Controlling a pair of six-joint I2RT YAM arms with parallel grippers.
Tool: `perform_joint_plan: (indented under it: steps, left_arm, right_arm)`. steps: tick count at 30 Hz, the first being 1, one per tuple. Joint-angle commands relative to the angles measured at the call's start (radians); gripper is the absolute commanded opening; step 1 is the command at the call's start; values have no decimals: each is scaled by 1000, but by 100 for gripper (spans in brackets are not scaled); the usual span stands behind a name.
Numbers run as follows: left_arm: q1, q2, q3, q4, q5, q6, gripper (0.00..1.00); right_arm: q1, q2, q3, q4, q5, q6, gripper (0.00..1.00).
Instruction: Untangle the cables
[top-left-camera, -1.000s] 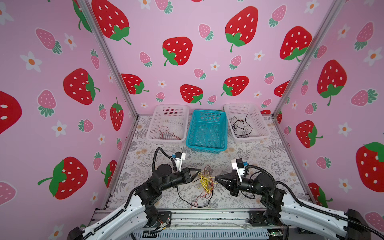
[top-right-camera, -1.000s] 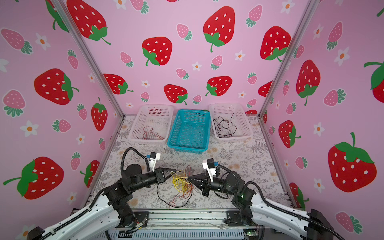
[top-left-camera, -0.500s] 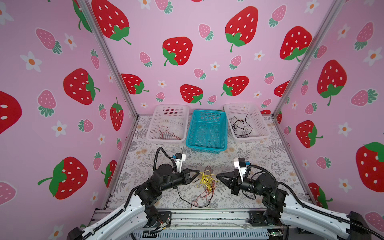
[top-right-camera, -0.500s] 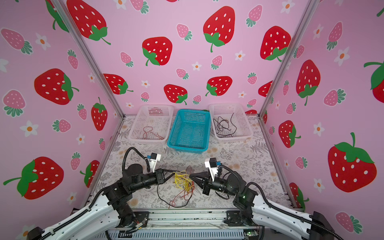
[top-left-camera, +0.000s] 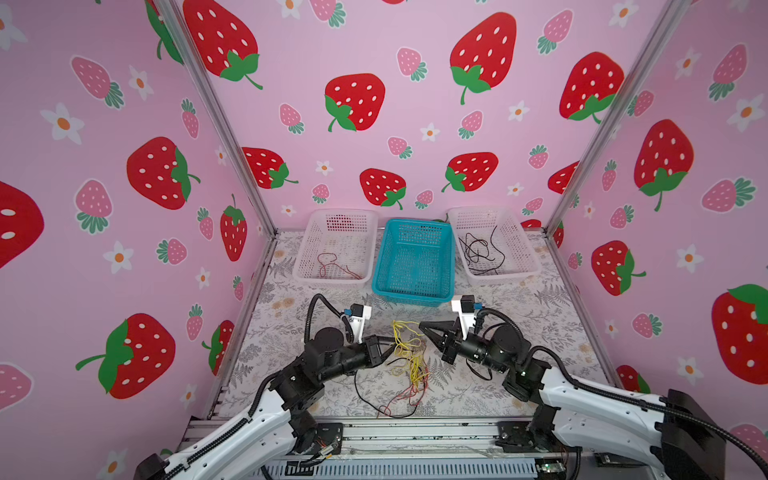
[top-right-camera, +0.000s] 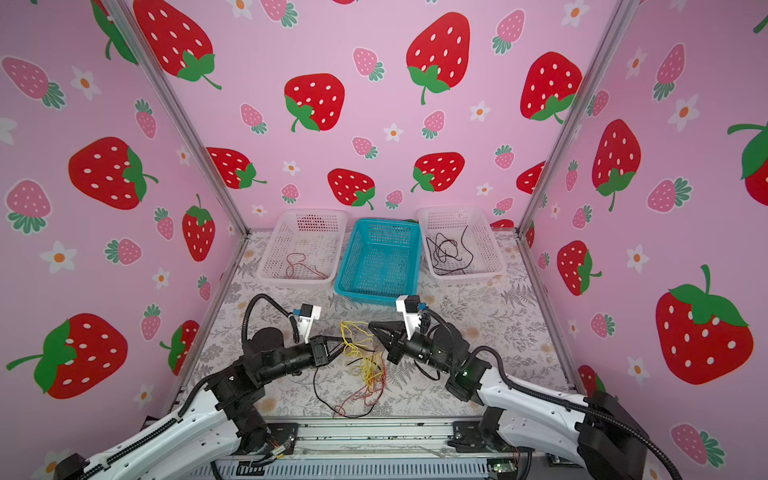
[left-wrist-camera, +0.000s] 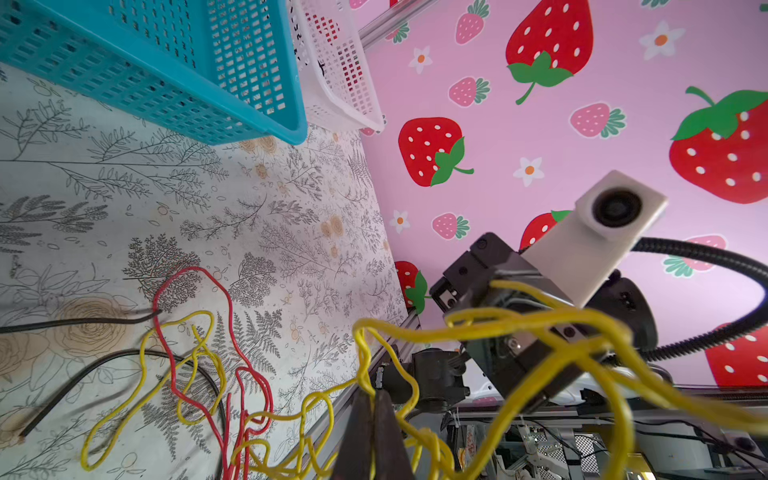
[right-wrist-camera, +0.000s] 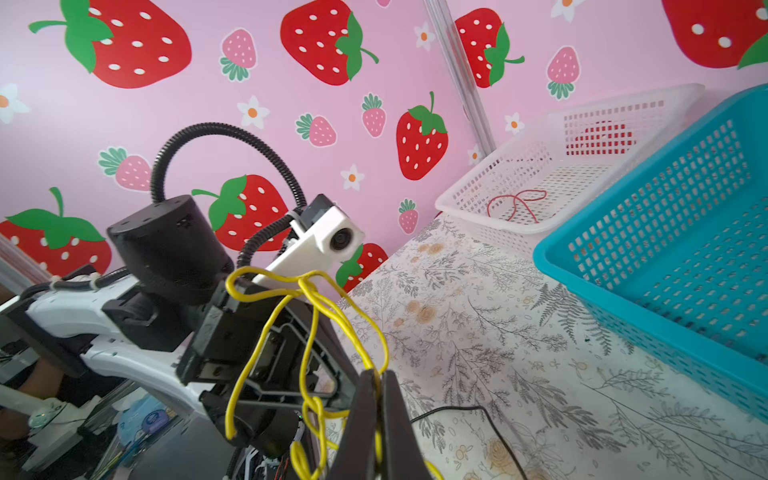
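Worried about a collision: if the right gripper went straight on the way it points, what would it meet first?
The yellow cables that the right gripper pinches, strung just ahead. Behind them is the left gripper, facing it; whether it would hit that or slip past, depth leaves unclear.

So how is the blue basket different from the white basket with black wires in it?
The blue basket is teal and looks empty; the white basket holds black cables. The blue basket sits in the middle, the white basket at the right end. Both are slotted plastic.
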Motion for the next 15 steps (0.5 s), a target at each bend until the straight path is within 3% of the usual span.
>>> perform_joint_plan:
  steps: [1,7,15]
  left_arm:
    - [-6,-48,-3,-25,25,11,0]
    - [-4,-136,-25,-120,-10,46,0]
    - [2,-190,21,-262,-64,136,0]
  right_arm:
    - [-36,-13,43,2,115,-39,0]
    - [-142,-148,2,-160,242,-34,0]
    - [-224,-223,-36,-350,321,-32,0]
